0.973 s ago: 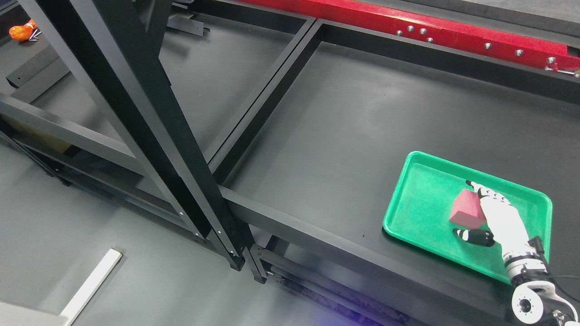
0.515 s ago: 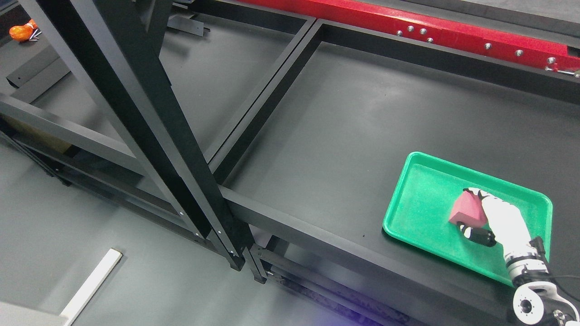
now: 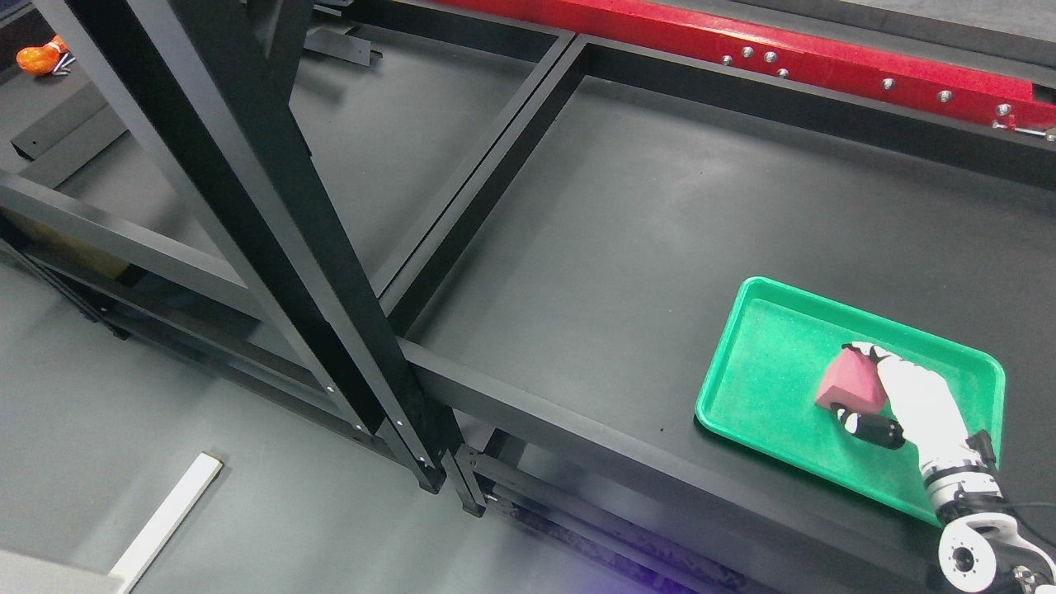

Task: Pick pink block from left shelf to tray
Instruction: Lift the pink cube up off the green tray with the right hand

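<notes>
Pink block (image 3: 850,384) over green tray (image 3: 759,363); right hand (image 3: 887,396) grips it

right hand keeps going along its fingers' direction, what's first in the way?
The pink block, already against the right hand in the green tray. Beyond it, probably the tray's far-left rim; depth is unclear.

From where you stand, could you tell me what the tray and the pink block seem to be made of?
Green tray: likely moulded plastic, with a raised rounded rim and a faintly grainy sheen. Pink block, gripped by the right hand: matte, sharp-edged, possibly foam or painted wood; unclear.
</notes>
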### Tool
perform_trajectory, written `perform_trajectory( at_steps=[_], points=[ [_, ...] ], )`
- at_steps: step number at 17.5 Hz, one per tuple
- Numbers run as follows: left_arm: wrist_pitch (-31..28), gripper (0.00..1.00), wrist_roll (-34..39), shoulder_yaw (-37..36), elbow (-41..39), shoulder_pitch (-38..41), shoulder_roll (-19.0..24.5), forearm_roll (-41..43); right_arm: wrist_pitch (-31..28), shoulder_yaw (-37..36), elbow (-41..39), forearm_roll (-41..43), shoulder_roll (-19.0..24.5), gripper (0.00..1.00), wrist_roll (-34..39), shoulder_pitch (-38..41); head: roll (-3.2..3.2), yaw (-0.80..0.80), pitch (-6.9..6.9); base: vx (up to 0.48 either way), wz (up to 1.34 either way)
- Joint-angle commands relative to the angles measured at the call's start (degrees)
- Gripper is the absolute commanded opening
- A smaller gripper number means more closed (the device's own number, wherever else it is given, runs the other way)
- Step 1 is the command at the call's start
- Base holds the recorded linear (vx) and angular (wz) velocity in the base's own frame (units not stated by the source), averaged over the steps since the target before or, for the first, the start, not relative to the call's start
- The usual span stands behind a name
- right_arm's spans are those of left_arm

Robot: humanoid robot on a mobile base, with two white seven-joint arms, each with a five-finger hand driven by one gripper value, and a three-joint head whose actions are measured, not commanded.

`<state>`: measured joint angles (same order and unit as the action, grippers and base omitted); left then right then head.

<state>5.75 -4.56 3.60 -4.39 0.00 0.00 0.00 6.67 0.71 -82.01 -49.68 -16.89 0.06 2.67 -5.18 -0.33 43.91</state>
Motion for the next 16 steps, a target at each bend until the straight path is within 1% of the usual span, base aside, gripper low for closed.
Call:
perform_trajectory(
  at_steps=[1, 3, 8, 13, 16],
  points=[
    [0.0, 1.0, 0.0, 0.0, 0.0, 0.5, 1.0, 0.1, 0.9, -3.8, -1.2, 0.6, 1.5, 0.02, -6.9, -0.1, 0.0, 0.0, 0.0, 0.0, 0.0],
    [0.0, 1.0, 0.0, 0.0, 0.0, 0.5, 1.0, 0.1, 1.1, -6.8, -3.1, 0.6, 4.0, 0.02, -7.3, 0.1, 0.0, 0.0, 0.0, 0.0, 0.0],
    [0.0, 1.0, 0.0, 0.0, 0.0, 0.5, 1.0, 0.1, 2.4, -11.4, -5.9, 0.6, 6.2, 0.03, -10.2, 0.5, 0.0, 0.0, 0.0, 0.0, 0.0],
    [0.0, 1.0, 0.0, 0.0, 0.0, 0.5, 1.0, 0.1, 5.2, -18.3, -8.3, 0.9, 11.4, 0.03, -12.3, 0.5, 0.0, 0.0, 0.0, 0.0, 0.0],
    [0.0, 1.0, 0.0, 0.0, 0.0, 0.5, 1.0, 0.1, 5.3, -19.0, -8.5, 1.7, 12.1, 0.03, -12.4, 0.4, 0.0, 0.0, 0.0, 0.0, 0.0]
  ],
)
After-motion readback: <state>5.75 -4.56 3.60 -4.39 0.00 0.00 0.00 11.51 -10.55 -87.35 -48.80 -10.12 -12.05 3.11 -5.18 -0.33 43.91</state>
